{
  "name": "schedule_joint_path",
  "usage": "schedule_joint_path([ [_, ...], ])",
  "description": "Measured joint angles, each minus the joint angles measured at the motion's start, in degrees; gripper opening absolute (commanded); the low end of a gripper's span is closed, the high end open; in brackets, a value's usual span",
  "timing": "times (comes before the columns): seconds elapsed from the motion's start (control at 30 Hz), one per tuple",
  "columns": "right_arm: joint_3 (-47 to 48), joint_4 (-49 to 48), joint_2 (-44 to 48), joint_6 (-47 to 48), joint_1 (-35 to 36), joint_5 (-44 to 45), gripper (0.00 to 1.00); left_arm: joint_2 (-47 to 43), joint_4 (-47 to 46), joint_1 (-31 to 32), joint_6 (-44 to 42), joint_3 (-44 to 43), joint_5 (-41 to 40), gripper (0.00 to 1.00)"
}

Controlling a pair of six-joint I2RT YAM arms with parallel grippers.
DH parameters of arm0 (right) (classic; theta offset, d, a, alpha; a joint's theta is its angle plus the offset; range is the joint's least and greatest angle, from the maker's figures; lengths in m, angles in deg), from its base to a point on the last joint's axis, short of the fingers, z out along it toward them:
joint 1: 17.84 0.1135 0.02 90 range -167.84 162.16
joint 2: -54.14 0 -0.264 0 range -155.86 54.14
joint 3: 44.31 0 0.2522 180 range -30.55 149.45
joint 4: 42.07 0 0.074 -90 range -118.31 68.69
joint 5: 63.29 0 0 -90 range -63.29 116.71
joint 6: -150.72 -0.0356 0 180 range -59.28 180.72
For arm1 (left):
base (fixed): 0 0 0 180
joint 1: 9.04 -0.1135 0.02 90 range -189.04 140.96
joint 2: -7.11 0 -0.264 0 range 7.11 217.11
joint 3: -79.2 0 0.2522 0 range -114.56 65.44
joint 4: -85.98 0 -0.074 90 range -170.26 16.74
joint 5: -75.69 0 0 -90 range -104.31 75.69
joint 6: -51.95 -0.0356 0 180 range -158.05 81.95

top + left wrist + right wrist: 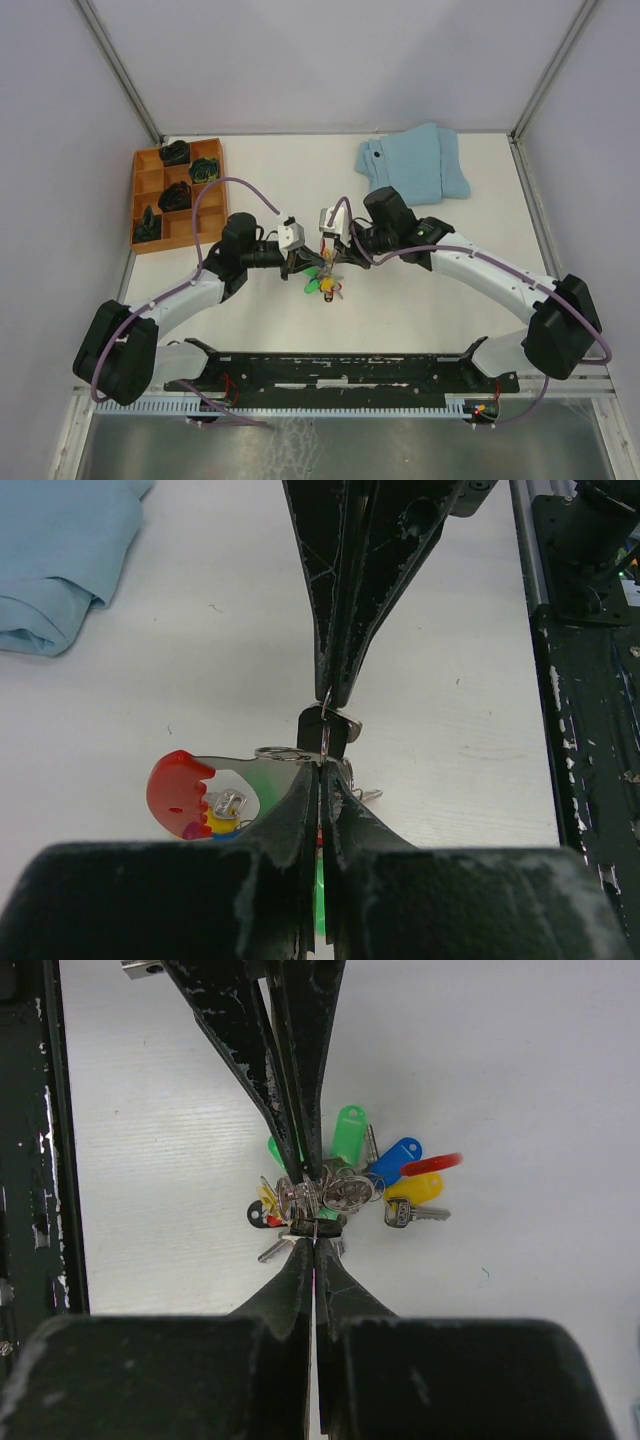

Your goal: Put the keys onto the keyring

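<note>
**Near edge.** A black mounting rail (340, 368) carries both arm bases at the front of the white surface (440, 320). From my station I see the left arm (190, 295) and the right arm (480, 265), both white with black joints. They reach inward and meet nose to nose at mid-surface.

**Centre.** The bunch of small metal keys (345, 1188) hangs from the jaw tips at the meeting point. Its plastic heads, green, blue, yellow and one black, fan out around a knot of silver split rings. The left jaws are pressed together, with their tips in that knot from one side. The right jaws are likewise together and face them tip to tip from the other side. I cannot tell which ring or key either pair pinches. The curved red-and-grey keyring (180, 785) lies just beside the tips. Yellow and green heads show through and below its loop.

**Far side.** An orange compartment tray (136, 200) stands at the far left, with dark black-green lumps (176, 195) in four compartments, one in each. A folded light-blue cloth (415, 165) lies at the far right of centre, well apart from the keys.
</note>
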Motion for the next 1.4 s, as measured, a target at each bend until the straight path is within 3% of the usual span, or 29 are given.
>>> schedule_joint_path([
  [1.4,2.8,5.0,-3.2,4.2,0.8,-1.5,0.01,0.1,1.2,0.0,-1.4,-0.2,1.4,0.03],
])
